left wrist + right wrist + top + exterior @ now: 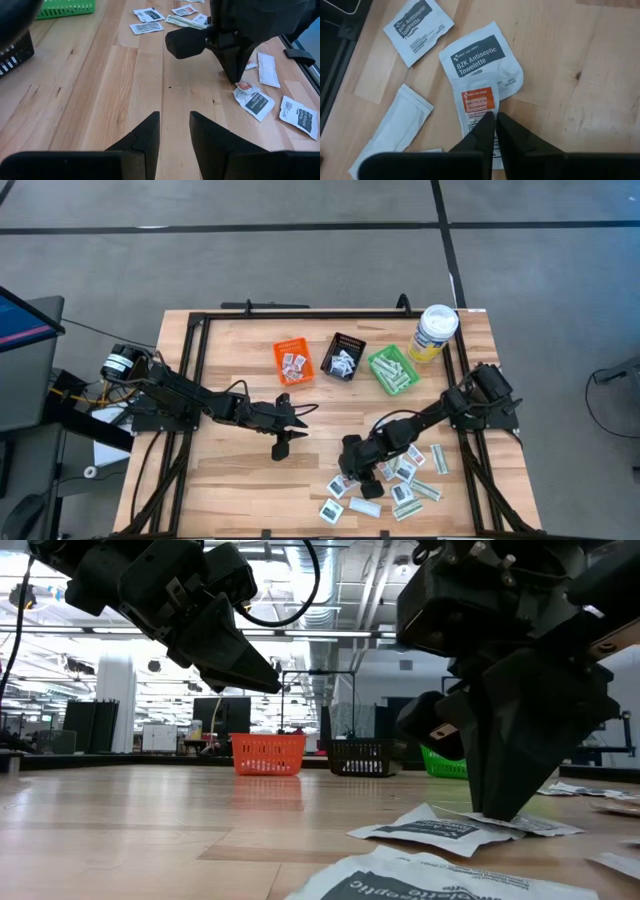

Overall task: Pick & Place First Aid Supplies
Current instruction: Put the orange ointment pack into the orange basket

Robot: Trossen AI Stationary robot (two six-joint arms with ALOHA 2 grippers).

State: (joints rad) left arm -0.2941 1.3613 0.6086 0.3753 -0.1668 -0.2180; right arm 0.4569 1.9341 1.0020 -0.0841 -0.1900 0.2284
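Three bins stand at the bench's (240, 480) far side: one orange (294, 361), one black (344, 357), one green (392, 369), beside one yellow canister (433, 332). About a dozen white and pale-green packets (420, 477) lie scattered over the front right part of the bench. The right hand (495, 120) is pinched shut on an orange-labelled ointment packet (479, 102); only the right wrist view shows its print. The left hand (174, 131) hovers open, empty, mid-bench.
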